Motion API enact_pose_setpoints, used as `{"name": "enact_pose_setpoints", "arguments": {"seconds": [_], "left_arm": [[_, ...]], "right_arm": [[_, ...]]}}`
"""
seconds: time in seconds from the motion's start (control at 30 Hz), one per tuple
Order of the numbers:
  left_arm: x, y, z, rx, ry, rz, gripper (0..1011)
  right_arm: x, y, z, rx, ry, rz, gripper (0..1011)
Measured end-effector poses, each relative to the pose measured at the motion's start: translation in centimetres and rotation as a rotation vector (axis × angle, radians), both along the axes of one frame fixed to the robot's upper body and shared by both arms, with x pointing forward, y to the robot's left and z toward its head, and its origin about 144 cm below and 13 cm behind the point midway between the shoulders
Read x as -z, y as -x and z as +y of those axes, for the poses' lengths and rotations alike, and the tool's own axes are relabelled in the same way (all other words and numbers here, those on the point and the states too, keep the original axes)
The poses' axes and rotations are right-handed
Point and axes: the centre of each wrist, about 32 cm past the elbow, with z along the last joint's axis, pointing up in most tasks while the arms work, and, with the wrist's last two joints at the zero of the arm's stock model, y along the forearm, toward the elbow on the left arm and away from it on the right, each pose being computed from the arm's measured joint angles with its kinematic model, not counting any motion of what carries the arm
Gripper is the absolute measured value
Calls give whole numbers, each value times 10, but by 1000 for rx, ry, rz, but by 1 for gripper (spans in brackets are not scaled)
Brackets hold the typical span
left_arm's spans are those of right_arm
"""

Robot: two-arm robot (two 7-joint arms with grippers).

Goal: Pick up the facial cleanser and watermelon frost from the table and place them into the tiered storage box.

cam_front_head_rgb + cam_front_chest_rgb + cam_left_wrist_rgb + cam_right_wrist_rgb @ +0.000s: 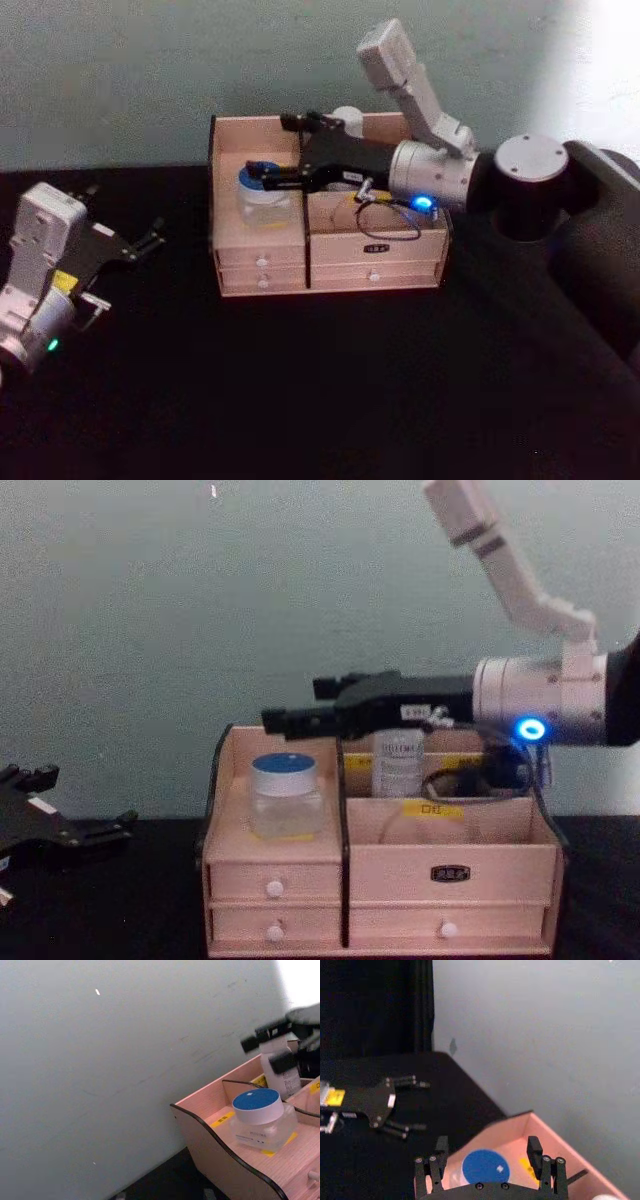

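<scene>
The tiered storage box stands mid-table against the wall. A clear jar with a blue lid sits in its left compartment. A white bottle stands in a back compartment. I cannot tell which one is the facial cleanser and which the watermelon frost. My right gripper hovers open just above the jar's lid, holding nothing. My left gripper rests open at the table's left.
The black table spreads wide in front of the box. A pale wall rises right behind it. A thin black cable from the right arm loops over the box's right compartment. Small drawers with white knobs face me.
</scene>
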Motion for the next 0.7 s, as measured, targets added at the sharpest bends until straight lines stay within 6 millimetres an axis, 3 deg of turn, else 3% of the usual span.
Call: {"name": "enact_pose_setpoints", "arguments": {"seconds": [0.4,0.7], "left_arm": [[0,0,0,0,0,0,1001],[0,0,0,0,0,0,1001]], "right_arm": [[-19,20,-29,131,-61,-102,1002],[-13,43,-74,347,-83,-155,1002]]}}
